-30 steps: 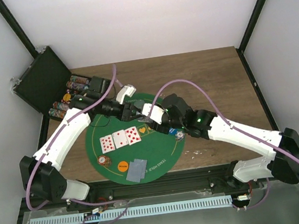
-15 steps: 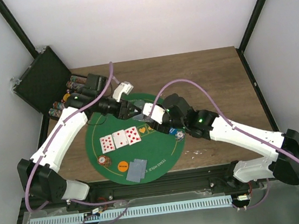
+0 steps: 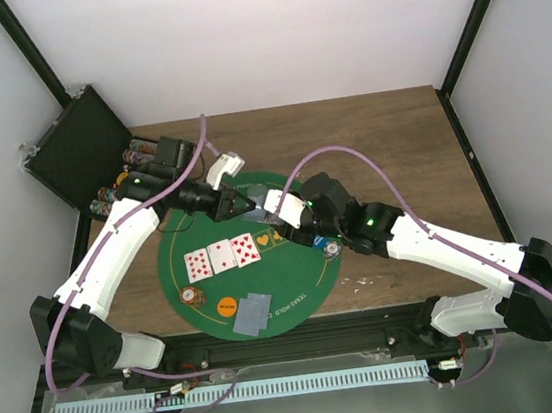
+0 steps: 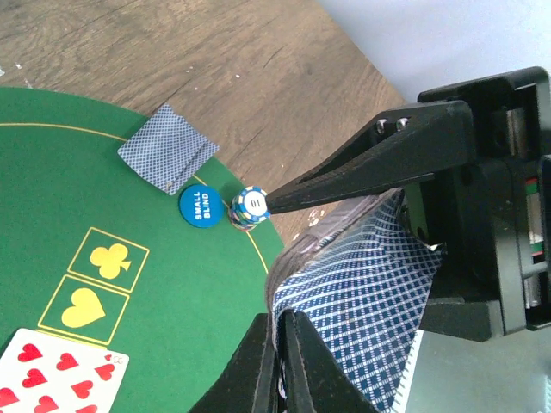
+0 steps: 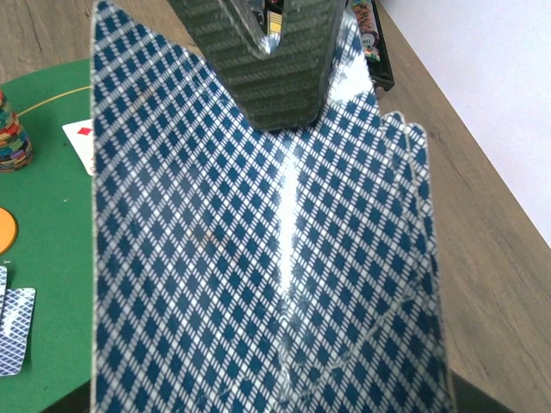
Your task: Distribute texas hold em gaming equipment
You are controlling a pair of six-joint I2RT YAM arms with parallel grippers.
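Observation:
Over the far side of the round green mat (image 3: 290, 277), my right gripper (image 3: 275, 215) holds a deck of blue-backed cards (image 5: 258, 258). The deck fills the right wrist view and hides the gripper's own fingers. My left gripper (image 4: 284, 366) is shut, its tips on the back of the deck's top card (image 4: 362, 292); from above it (image 3: 244, 205) sits just left of the right one. Three red-pipped cards (image 3: 222, 257) lie face up mid-mat. A brownish chip stack (image 3: 192, 297), an orange disc (image 3: 226, 306) and two face-down cards (image 3: 253, 313) lie at the near edge.
A blue "small blind" disc (image 4: 200, 205), a small chip stack (image 4: 250, 206) and face-down cards (image 4: 165, 148) sit by the mat's right rim under the right arm. An open black case (image 3: 78, 155) with rows of chips (image 3: 127, 179) stands at the back left of the wooden table.
My left gripper has its closed tips on the back of the top card. The left arm has shifted slightly. The right arm has stayed where it was with the deck.

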